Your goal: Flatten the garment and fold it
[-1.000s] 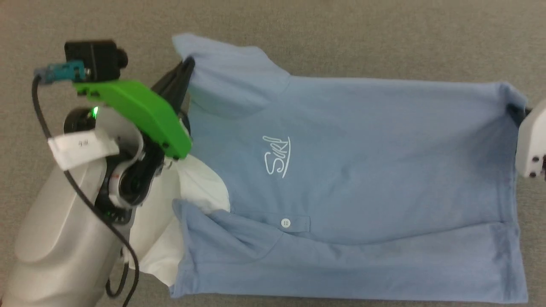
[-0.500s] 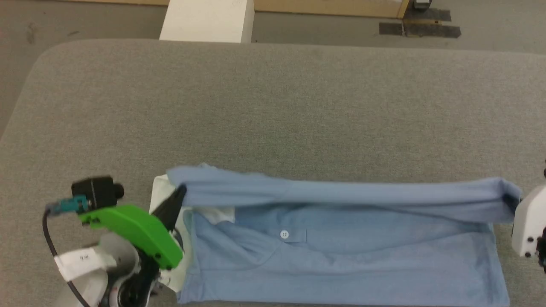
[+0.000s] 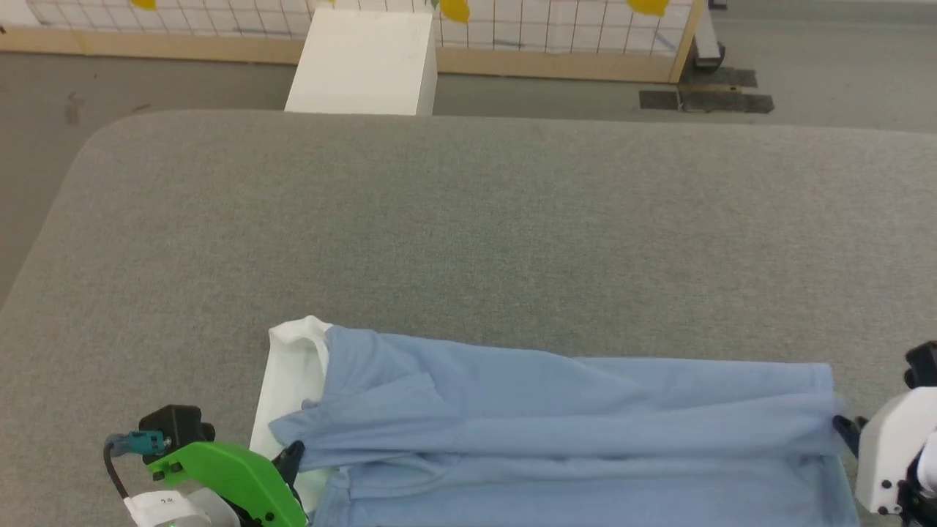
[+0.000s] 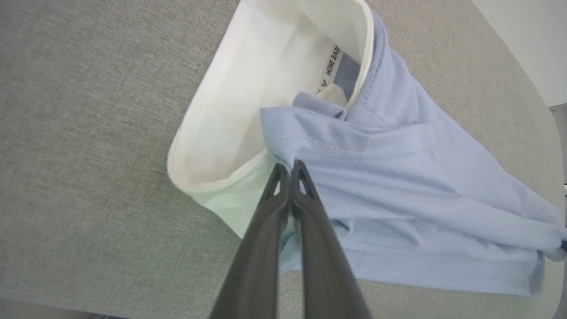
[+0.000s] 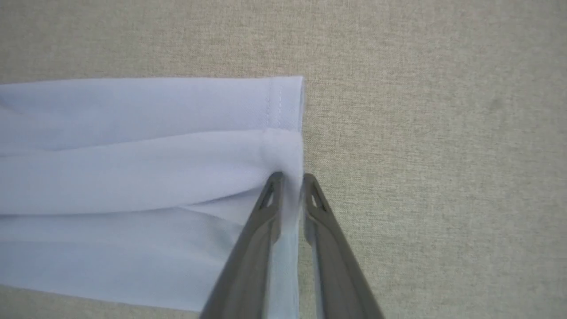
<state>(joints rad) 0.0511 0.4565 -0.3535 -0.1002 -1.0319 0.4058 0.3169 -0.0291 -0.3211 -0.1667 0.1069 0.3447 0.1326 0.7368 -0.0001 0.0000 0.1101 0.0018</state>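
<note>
Robot lab, padded grey table (image 3: 468,219), gridded partition (image 3: 556,22)

The garment (image 3: 571,410) runs off the head view's bottom edge at 6 o'clock. The white box (image 3: 362,66) is at 11 o'clock. A fold hides the last letters on the neck label (image 4: 330,66). The cloth at the right gripper (image 5: 290,177) lies between the opening jaws.
</note>
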